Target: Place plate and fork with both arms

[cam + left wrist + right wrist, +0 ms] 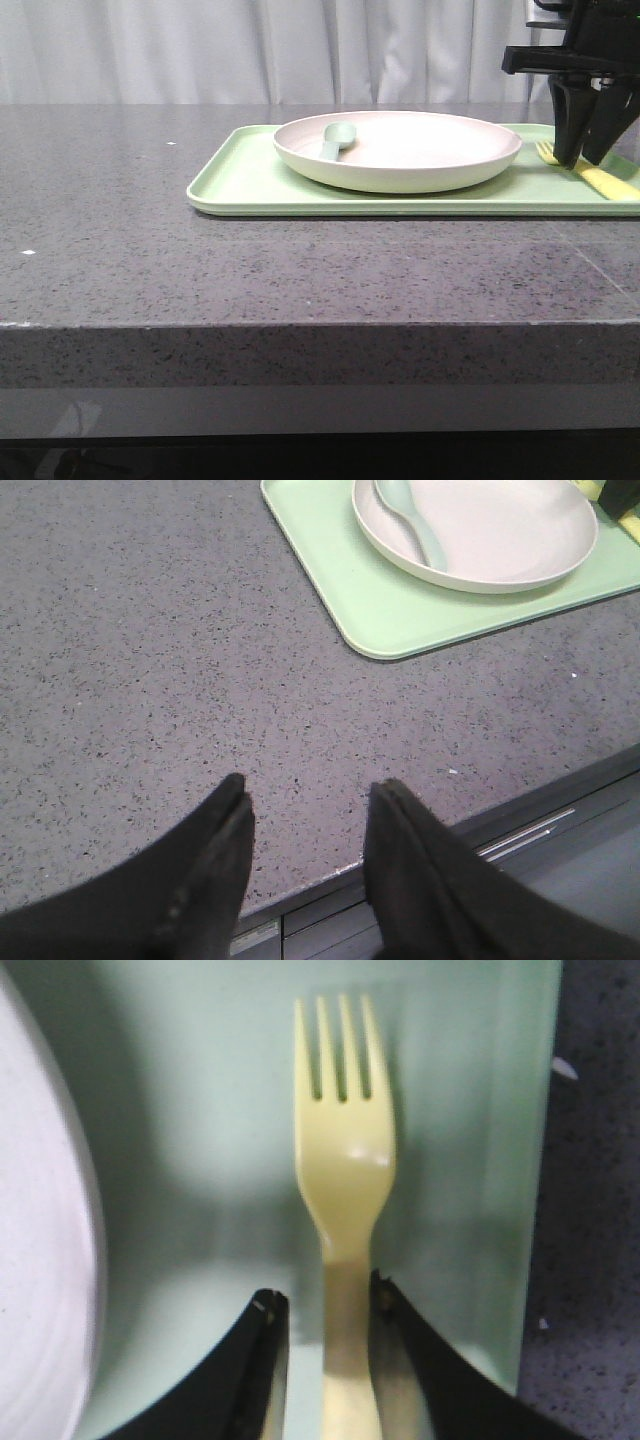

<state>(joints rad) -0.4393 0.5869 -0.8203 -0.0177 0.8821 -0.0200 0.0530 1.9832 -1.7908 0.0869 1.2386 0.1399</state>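
Note:
The cream plate sits on the light-green tray, with a grey-green spoon lying in it. The pale-yellow fork lies on the tray to the right of the plate. My right gripper is down over the fork's handle. In the right wrist view the gripper is open and straddles the handle of the fork; one finger touches it and the other stands slightly apart. My left gripper is open and empty above the table's front edge, well away from the plate.
The tray's near-left corner faces the left gripper across bare grey speckled tabletop. The plate's rim lies close beside the right gripper. The tray's raised edge runs along the fork's other side. White curtains hang behind.

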